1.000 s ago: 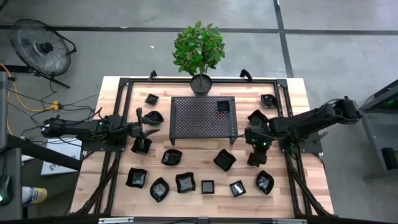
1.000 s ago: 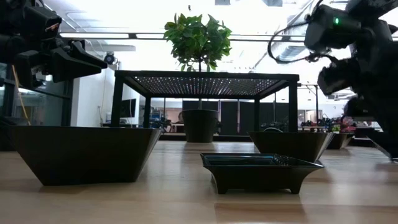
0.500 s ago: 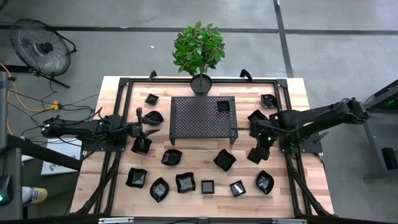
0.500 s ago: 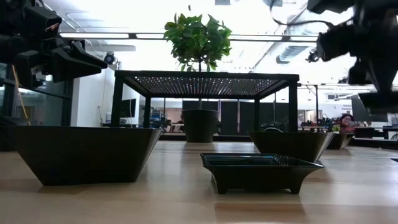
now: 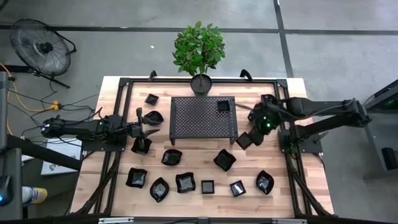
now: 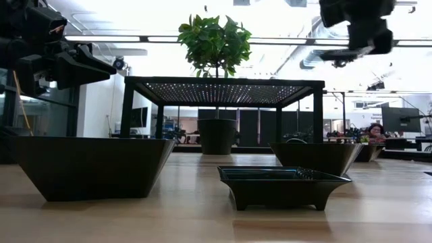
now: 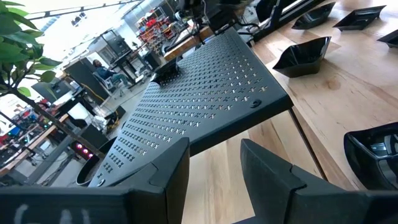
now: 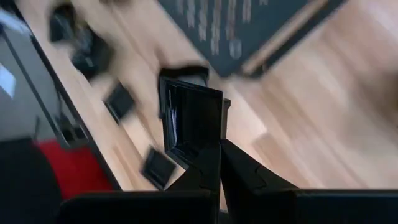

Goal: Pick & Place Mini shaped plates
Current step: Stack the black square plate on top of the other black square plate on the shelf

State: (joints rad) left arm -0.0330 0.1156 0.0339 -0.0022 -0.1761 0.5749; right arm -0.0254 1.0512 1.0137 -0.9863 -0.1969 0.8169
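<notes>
Several small glossy black mini plates lie on the wooden table (image 5: 193,155) in front of and beside the black perforated rack (image 5: 202,117). One square plate (image 5: 223,106) sits on the rack's far right corner. My right gripper (image 5: 250,135) hovers by the rack's near right corner, shut on a square plate (image 8: 189,121). My left gripper (image 5: 144,126) waits open at the rack's left side, touching nothing; in its wrist view its gap (image 7: 214,165) faces the rack top (image 7: 205,93). My right gripper pinches the square plate by one side wall (image 8: 211,144) between its two fingers (image 8: 245,171). The plate is lifted clear of the table and stands tilted on edge beyond the fingertips, its hollow turned sideways.
A potted plant (image 5: 199,50) stands at the far edge behind the rack. Black frame rails (image 5: 118,112) run along both table sides. More plates lie near the right rail (image 5: 268,100) and along the near edge (image 5: 208,186). Bare wood shows between rack and the near plates.
My right gripper has risen from the table's right near area and travelled toward the far edge and the rack's near right corner, staying shut. The square plate it holds has come up off the table and moved with it. The left arm kept still.
</notes>
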